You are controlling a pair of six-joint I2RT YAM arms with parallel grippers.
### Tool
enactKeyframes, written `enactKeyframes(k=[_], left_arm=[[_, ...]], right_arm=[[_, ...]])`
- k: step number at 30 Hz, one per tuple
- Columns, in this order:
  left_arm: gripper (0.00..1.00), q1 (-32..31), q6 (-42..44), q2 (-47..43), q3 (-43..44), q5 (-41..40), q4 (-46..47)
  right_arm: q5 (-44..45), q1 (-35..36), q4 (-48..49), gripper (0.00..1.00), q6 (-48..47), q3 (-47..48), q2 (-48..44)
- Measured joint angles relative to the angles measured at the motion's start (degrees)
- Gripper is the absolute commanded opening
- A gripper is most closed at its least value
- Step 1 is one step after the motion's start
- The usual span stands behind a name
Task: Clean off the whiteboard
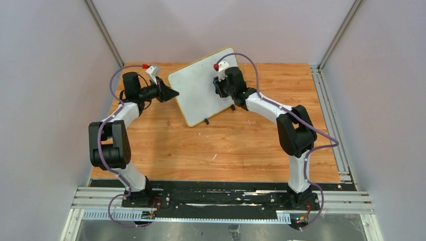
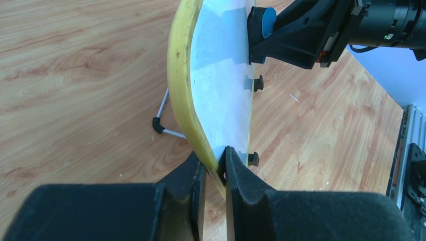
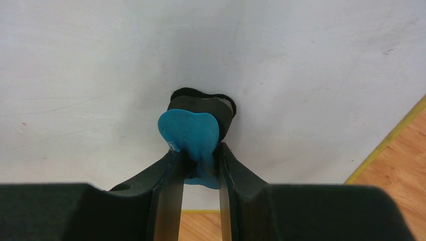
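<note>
On the far middle of the wooden desk (image 1: 226,145), the whiteboard (image 1: 198,90) stands tilted on its feet. My left hand (image 2: 215,168) is clamped on its yellow frame edge; my right hand (image 3: 200,168) pinches a blue eraser (image 3: 188,130), pressed flat against the white face.

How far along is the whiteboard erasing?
Done: the whiteboard face looks almost clean, no red writing visible, only faint smudges. In hand: the left gripper clamps its yellow frame; the right gripper presses a blue eraser against it. Left: wipe the faint traces, then release.
</note>
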Motion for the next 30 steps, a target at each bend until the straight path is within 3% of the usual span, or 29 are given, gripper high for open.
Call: enactKeyframes(k=[18, 30], left_arm=[[0.00, -0.13, 0.09, 0.00, 0.15, 0.15, 0.00], [0.00, -0.22, 0.28, 0.00, 0.15, -0.17, 0.00]], right_arm=[[-2.19, 14.03, 1.84, 0.01, 1.75, 0.72, 1.49], [-2.49, 13.11, 1.22, 0.01, 0.74, 1.77, 2.99]])
